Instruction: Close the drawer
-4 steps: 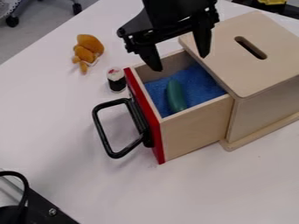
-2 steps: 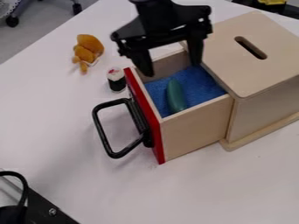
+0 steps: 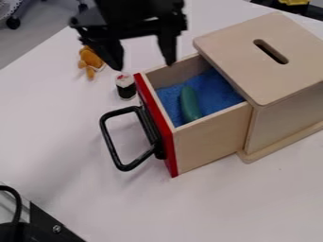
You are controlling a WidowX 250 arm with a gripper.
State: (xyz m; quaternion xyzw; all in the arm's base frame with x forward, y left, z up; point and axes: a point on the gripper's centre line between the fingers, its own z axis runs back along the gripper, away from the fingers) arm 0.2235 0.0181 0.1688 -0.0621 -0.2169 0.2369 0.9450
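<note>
The black gripper [image 3: 144,65] hangs at the upper left of centre, above the back left corner of the drawer, its fingers apart with nothing between them. Pulled well out of the light wooden box [image 3: 268,56], the drawer [image 3: 211,137] has a red front [image 3: 153,111] facing left. A black loop handle [image 3: 111,142] is fixed to that front. Inside the drawer, a green oblong object [image 3: 189,103] lies on blue lining [image 3: 216,92].
A small white-and-black sushi-like piece [image 3: 126,86] stands beside the drawer's back left corner. Farther back lies an orange-brown plush toy [image 3: 91,60], partly behind the gripper. Black equipment with a cable [image 3: 39,225] occupies the bottom left corner of the white table [image 3: 208,203].
The gripper has moved left, from over the drawer's back part to around its left corner, still open. The drawer and the green object have kept their places.
</note>
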